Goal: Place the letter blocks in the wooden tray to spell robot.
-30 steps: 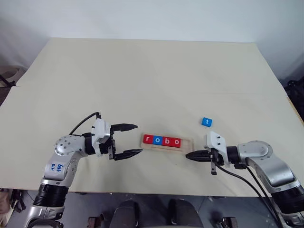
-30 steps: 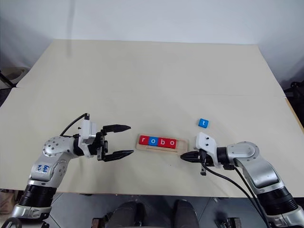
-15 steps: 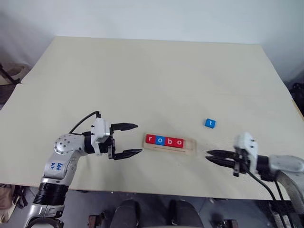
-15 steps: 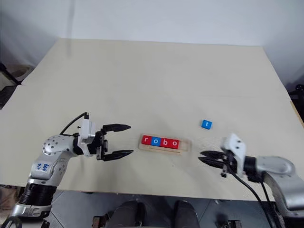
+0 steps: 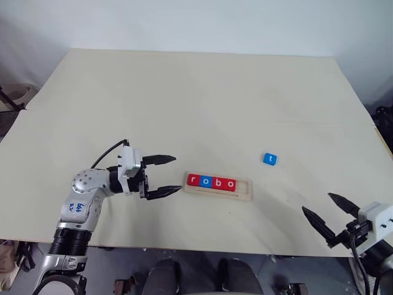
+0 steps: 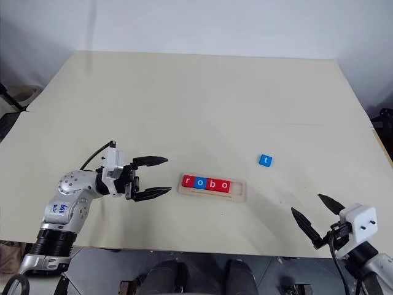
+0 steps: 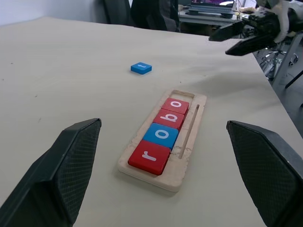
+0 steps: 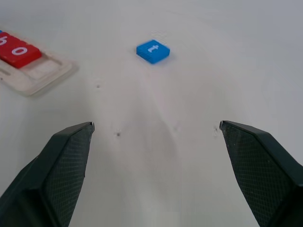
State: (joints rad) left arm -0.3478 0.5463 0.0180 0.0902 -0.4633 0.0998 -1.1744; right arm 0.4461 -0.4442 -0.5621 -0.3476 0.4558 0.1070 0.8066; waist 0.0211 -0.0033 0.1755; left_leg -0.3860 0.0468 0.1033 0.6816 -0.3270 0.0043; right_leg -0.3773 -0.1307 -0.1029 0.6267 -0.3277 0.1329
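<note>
A broad bench (image 5: pixel 196 104) with a pale cream top spreads beneath a plain white wall (image 5: pixel 184 24), its surface bare across the far half and flecked with a few small dark specks (image 8: pixel 118 134) near the front edge. Beyond the far end of the bench, in the left wrist view, dark office chairs (image 7: pixel 151 14) stand before a desk (image 7: pixel 213 16) carrying equipment too indistinct to identify. Grey floor (image 5: pixel 202 270) shows below the bench's near edge. A dark object (image 5: pixel 7 97), partly hidden, sits off the bench's left side.

Five letter blocks (image 5: pixel 212 182), three red, two blue; one wooden tray (image 5: pixel 245 190).
</note>
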